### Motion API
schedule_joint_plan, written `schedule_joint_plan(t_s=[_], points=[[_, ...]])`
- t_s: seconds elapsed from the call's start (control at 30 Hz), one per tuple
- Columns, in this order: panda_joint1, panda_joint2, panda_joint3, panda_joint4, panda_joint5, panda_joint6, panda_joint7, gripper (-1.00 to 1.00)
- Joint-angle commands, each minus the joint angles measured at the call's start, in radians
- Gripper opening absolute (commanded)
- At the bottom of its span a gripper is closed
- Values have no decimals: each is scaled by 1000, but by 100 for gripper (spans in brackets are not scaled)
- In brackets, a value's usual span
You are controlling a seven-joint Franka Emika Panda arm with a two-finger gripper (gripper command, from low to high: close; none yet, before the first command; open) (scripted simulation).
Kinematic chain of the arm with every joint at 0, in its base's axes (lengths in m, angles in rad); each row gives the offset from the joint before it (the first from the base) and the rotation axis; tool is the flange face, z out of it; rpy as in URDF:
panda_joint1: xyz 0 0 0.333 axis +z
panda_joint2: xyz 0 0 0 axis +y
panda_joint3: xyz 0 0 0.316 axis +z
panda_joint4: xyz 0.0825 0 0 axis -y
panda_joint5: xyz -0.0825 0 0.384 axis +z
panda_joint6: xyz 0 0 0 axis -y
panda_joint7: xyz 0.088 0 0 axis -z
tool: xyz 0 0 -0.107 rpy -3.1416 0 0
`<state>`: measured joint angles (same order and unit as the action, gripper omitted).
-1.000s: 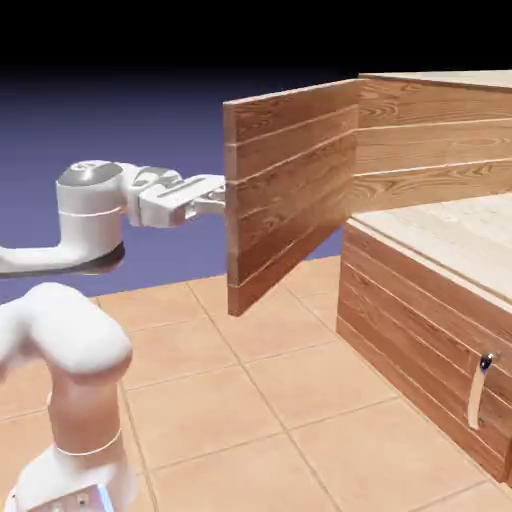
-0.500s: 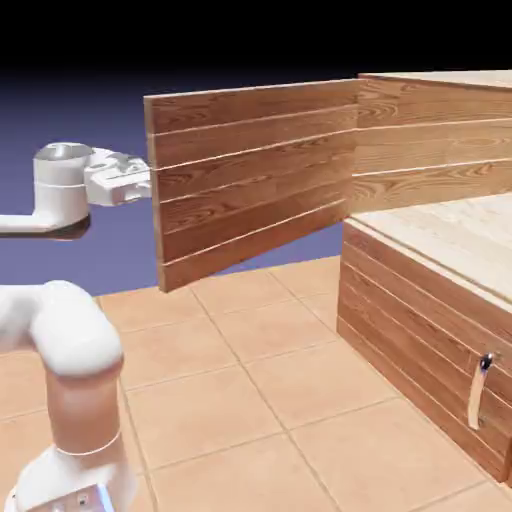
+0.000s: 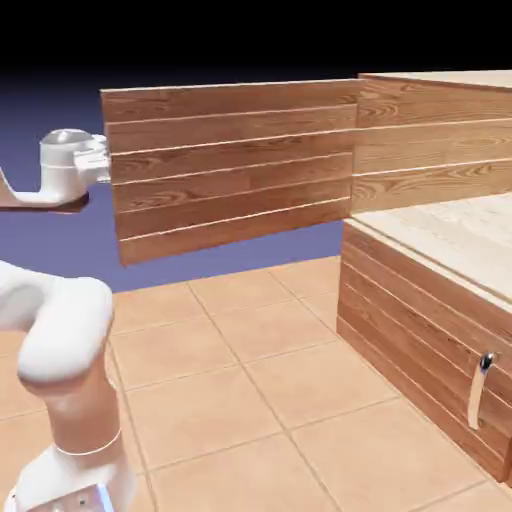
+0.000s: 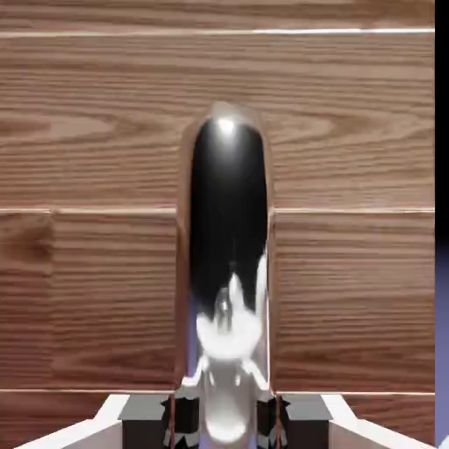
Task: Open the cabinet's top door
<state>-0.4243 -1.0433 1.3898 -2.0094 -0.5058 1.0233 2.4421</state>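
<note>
The top door (image 3: 230, 170) stands swung wide out from the cabinet (image 3: 430, 300), its planks stretching toward the exterior view's left, hinged at the cabinet's upper front corner. The gripper (image 3: 104, 160) sits at the door's free edge, mostly hidden behind the planks there. In the hand view its fingers (image 4: 175, 412) are pinched on the shiny curved handle (image 4: 226, 263), which rises large between them against the door's wood.
</note>
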Motion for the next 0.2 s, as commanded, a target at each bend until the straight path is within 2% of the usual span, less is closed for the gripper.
schedule_joint_plan(t_s=[0.0,0.17], points=[[-33,-5,18,36,7,-22,-7,-100],[-193,-41,94,217,35,-127,-50,-100]])
